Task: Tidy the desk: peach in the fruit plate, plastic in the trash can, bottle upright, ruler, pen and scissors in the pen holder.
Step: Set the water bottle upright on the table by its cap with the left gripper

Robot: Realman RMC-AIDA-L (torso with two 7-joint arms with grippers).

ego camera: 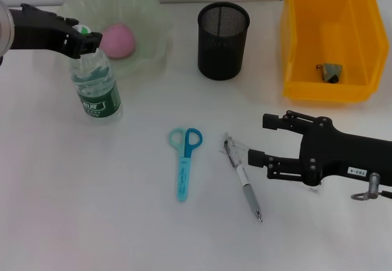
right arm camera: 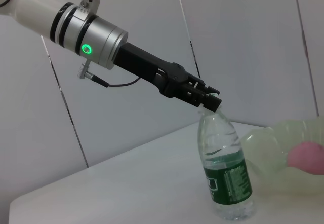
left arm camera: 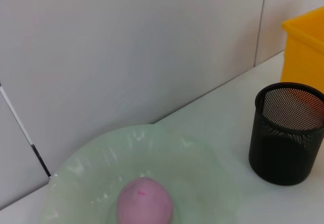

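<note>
White desk, left tool on upright bottle

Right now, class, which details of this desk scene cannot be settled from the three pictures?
- Ruler: a clear strip seems to lie under the pen in the head view; too faint to confirm.
- Object in the yellow bin: too small to identify.
- Left gripper: at the bottle cap; how firm the grip is can't be seen.
- Pen holder floor: shadowed by its mesh wall.
</note>
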